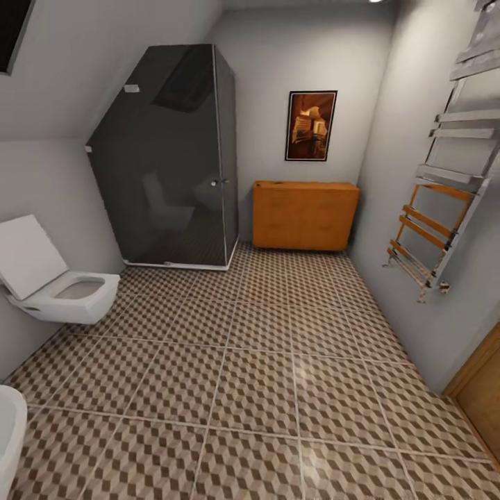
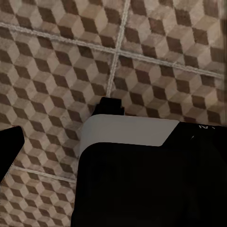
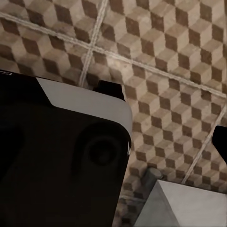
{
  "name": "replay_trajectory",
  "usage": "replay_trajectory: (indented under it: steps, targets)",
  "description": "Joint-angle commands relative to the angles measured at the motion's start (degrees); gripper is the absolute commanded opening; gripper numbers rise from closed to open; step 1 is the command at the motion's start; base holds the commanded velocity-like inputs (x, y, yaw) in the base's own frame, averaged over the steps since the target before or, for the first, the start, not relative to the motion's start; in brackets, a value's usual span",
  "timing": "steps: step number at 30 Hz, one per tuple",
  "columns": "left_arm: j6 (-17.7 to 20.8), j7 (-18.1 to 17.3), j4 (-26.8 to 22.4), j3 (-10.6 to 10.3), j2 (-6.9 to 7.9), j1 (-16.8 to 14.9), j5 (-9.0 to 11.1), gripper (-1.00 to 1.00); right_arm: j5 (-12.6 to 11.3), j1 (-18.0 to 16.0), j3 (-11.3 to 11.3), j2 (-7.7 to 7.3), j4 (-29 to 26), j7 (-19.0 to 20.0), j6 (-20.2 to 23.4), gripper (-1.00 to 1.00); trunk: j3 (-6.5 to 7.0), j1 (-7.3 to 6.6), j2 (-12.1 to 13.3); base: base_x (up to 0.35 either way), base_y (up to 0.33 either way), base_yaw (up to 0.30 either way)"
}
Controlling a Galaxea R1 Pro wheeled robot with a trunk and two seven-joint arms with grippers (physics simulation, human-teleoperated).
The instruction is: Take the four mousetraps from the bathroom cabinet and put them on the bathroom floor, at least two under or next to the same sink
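Note:
The orange-brown cabinet (image 1: 304, 215) stands shut against the far wall, under a framed picture. The mousetraps are on top of the cabinet, at its left end. The cube-patterned bathroom floor (image 1: 264, 375) stretches from me to the cabinet. The left wrist view looks down on the floor tiles (image 2: 56, 61) past my own dark and white body. One black finger (image 2: 9, 151) of my left gripper (image 2: 113, 156) sits at the frame's edge. In the right wrist view a finger (image 3: 220, 142) of my right gripper (image 3: 113, 146) likewise sits at the edge, over the tiles (image 3: 179, 71). Nothing is held. The bathroom sink is out of view.
A white wall-hung toilet (image 1: 66, 295) with its lid up is at the left. A dark glass shower cabin (image 1: 170, 160) fills the far left corner. A towel rail (image 1: 434, 229) hangs on the right wall, beside a wooden door (image 1: 482, 399). A rounded white rim (image 1: 10, 430) shows at the lower left.

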Motion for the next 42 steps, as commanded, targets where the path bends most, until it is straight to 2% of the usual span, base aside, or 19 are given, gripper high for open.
replay_trajectory:
  steps: [1, 28, 42]
  targets:
    - [0.1, 0.4, -0.2, -0.1, 0.07, -0.1, 0.0, 1.00, -0.4, -0.1, 0.5, 0.05, 0.1, -0.1, 0.1, 1.00, -0.05, 0.00, 0.0, 0.046, 0.000, -0.282]
    - [0.1, 0.4, -0.2, -0.2, 0.07, -0.1, -0.2, 1.00, -0.4, -0.1, 0.5, 0.02, 0.1, -0.1, 0.1, 1.00, -0.07, 0.00, 0.0, 0.141, 0.000, -0.284]
    - [0.1, 0.4, -0.3, -0.2, 0.07, -0.1, -0.2, 1.00, -0.3, -0.1, 0.5, 0.05, 0.1, -0.1, 0.1, 1.00, -0.73, 0.00, 0.0, 0.149, 0.000, -0.244]
